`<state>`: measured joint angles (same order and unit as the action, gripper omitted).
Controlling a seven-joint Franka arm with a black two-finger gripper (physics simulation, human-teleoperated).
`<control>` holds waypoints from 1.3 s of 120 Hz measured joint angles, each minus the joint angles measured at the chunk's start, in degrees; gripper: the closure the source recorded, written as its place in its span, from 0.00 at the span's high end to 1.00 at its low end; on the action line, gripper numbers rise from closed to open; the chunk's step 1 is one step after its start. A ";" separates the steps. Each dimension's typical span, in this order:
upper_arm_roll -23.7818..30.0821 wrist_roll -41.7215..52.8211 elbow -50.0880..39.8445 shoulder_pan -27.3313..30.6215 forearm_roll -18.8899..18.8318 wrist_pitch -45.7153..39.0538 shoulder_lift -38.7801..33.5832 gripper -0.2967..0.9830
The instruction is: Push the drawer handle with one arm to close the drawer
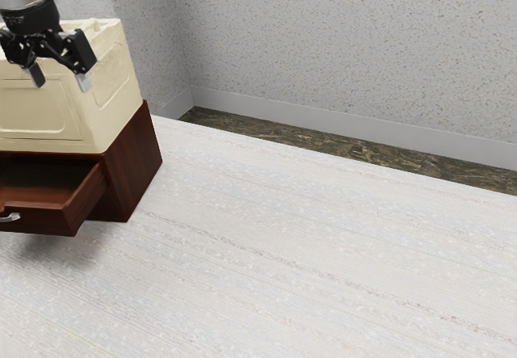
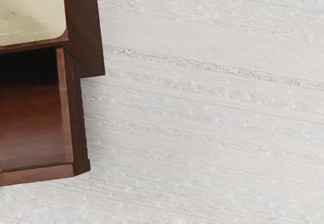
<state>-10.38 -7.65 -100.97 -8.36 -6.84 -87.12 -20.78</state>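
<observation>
Pale, streaked table (image 1: pixel 283 309) nearest the camera; a soft shadow lies on it just beside the drawer (image 1: pixel 66 216); the drawer stands pulled out, its front well proud of the cabinet (image 1: pixel 139 164); handle (image 1: pixel 10 217), silvery, on the outer face of that front, close to the exterior view's left edge.

Behind the drawer, dark wood cabinet with a cream box (image 1: pixel 115 120) on top; in the wrist view the drawer's wooden bottom (image 2: pixel 30 123) looks bare where I can see it.

My fingers (image 1: pixel 84 82) are spread, nothing between them; they hang higher than the handle and apart from it, seen against the box in the exterior view; whether they touch the box I cannot tell.

Step in hand, as I judge it: approach, with the push to come; next I should travel out beyond the drawer front, clear of its rim, then sink to handle height and press toward the cabinet; bringing the fingers together first might give a firmer push; risks: dropping too early into the open drawer, catching the rim or the box, or pushing off-centre so that the drawer binds.

Farther off, brown mottled floor (image 1: pixel 339 148), white skirting board (image 1: pixel 323 120), speckled wall (image 1: pixel 347 43); none obstructs the push.
</observation>
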 joint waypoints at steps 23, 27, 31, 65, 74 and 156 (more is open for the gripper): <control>-1.23 -6.94 -5.42 0.28 -2.06 0.26 -4.70 0.77; -1.37 -7.90 -7.41 0.48 -2.11 -0.13 -6.61 0.77; -1.42 -8.84 -8.91 0.60 -2.13 -0.31 -8.60 0.77; -0.51 -15.84 -29.94 10.55 -2.63 2.00 -24.24 0.38; -0.69 -16.41 -36.78 13.77 -4.76 0.23 -27.43 0.30; -4.00 7.02 -54.29 34.42 -14.30 -33.08 -22.55 0.16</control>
<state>-14.39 -0.63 -155.26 26.06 -21.15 -120.20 -43.33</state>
